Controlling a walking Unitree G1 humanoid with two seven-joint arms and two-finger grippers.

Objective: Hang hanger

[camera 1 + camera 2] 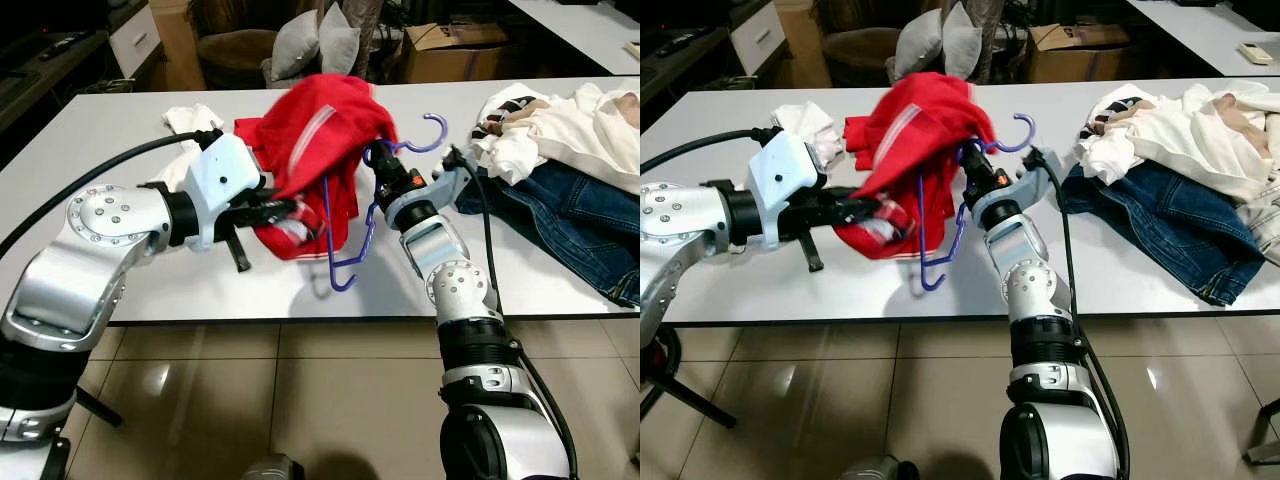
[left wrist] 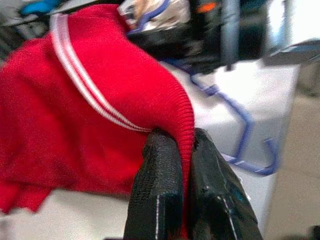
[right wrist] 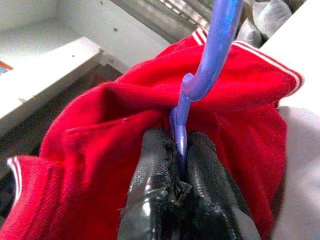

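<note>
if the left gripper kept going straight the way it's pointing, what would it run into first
Probably more of the red garment that the left gripper is already pinching. Its fingers point toward the robot's right, and beyond the cloth sit the purple hanger and the right gripper. Depth is hard to judge.

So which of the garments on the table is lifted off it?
The red knit shirt with white stripes, pinched by the left gripper and draped over the purple plastic hanger the right gripper holds. The cream top and jeans lie flat.
</note>
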